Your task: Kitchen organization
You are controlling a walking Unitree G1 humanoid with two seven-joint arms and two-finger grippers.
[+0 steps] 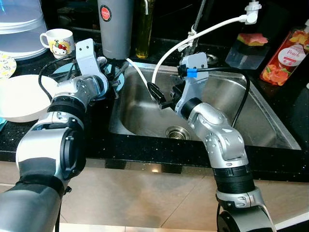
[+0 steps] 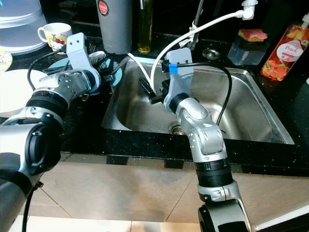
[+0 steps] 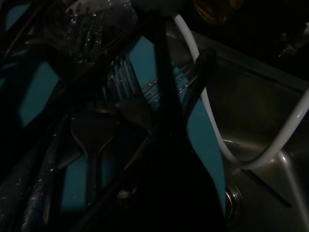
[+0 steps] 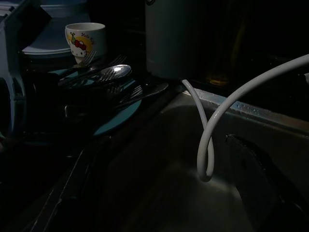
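The left gripper [image 1: 113,77] hovered over the cutlery [image 4: 113,79] lying on a teal plate [image 4: 118,113], on the black worktop [image 1: 14,130] just left of the steel sink [image 1: 251,111]. Its fingers [image 3: 164,101] were spread, with forks visible between them; contact could not be determined. The right gripper [image 1: 157,94] hung above the sink near a white hose [image 1: 203,34]; its finger state could not be determined. A mug [image 1: 58,42] stood at the far left.

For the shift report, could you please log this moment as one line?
left tool: over cutlery on teal plate | right tool: above sink, by white hose | nothing visibly held
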